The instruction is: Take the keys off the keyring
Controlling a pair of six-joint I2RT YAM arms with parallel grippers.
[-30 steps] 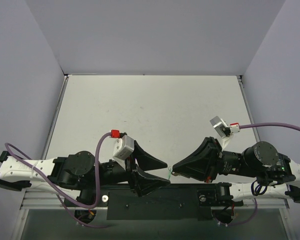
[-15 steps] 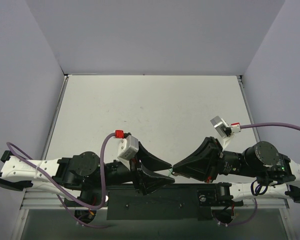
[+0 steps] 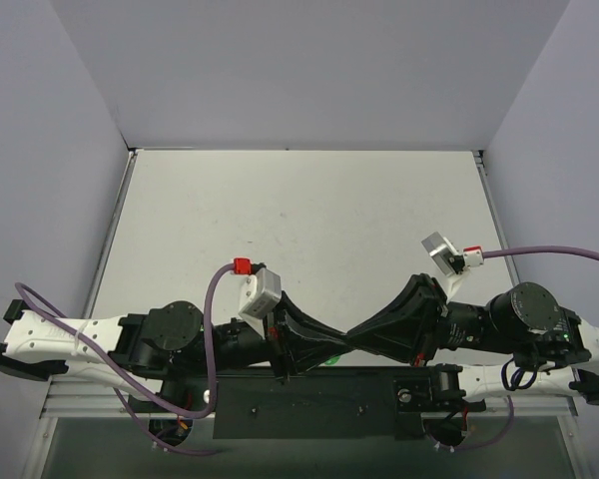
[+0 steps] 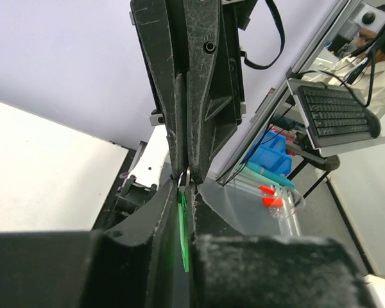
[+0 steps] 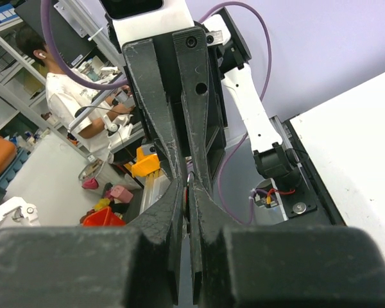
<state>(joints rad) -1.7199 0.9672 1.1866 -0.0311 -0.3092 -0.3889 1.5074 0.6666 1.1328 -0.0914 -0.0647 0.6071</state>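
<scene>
Step in hand: the two arms are pulling apart the key and the keyring in the air, tip against tip. The separation is not yet done, since both pieces are touching each other.
Left gripper (image 4: 181,200): its jaws are pressing together on the keyring, so it is gripping the green piece edge-on.
Right gripper (image 4: 184,168): its jaws are also lying closed, and their tips are sitting on the silver piece. It appears to be pinching it, but the hold is very small.
Keyring (image 4: 183,232): the green fob is standing upright in the narrow slot between the left fingers (image 4: 151,212).
Key (image 4: 184,179): the small silver part is showing just above the green piece, between the two pairs of tips.
Place: in the top view both grippers are meeting over the near edge of the table (image 3: 299,230), just above the black base plate (image 3: 309,404).
Next move: probably the right gripper is opening, while the left grip is staying firm.
Risk: the key is tiny, so it is likely to slip out and fall.
</scene>
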